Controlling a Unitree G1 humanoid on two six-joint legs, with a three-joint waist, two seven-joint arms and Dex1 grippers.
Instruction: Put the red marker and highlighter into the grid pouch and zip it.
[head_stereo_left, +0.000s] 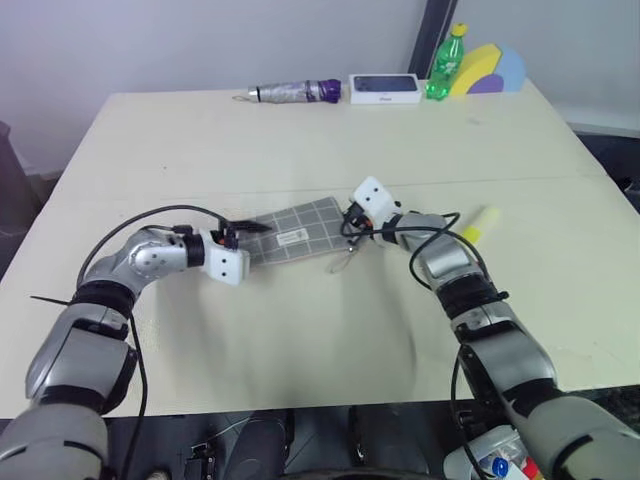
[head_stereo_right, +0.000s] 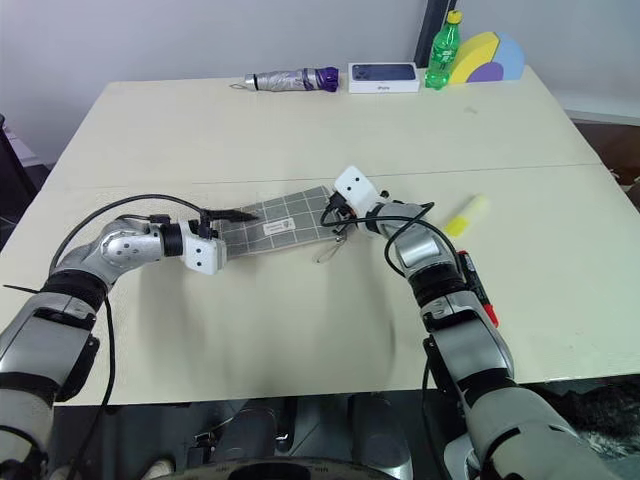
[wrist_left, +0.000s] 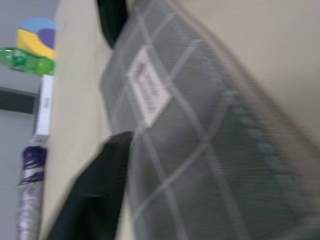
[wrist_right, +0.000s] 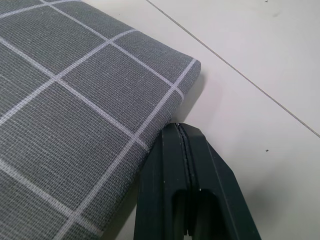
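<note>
Both arms reach inward over the pale desk (head_stereo_left: 300, 330) toward the grid pouch (head_stereo_right: 280, 222), which lies flat between the two grippers with its white label facing up.

Left gripper (head_stereo_right: 232, 215): at the pouch's left end. Its black fingers (wrist_left: 107, 175) stand partly apart, one on top of the fabric beside the label and the other beneath the pouch. Whether they already pinch the fabric cannot be told.

Right gripper (wrist_right: 182, 137): at the pouch's right end. Its two fingers are pressed together with nothing between them, the tips touching the edge of the pouch close to its corner. A thin pull cord (head_stereo_left: 345, 262) loops on the desk just below this gripper.

Highlighter (head_stereo_right: 466, 215): lies on the desk to the outer side of the right gripper, beyond the right forearm, apart from the pouch.

Red marker (head_stereo_right: 475, 285): lies on the desk behind the right gripper, against the outer side of the right arm, partly hidden by it.

Far edge of the desk, well beyond both grippers: a folded umbrella (head_stereo_left: 295, 92), a white box (head_stereo_left: 385, 88), a green bottle (head_stereo_left: 445, 62) and a yellow-and-purple wedge-shaped object (head_stereo_left: 485, 70).
</note>
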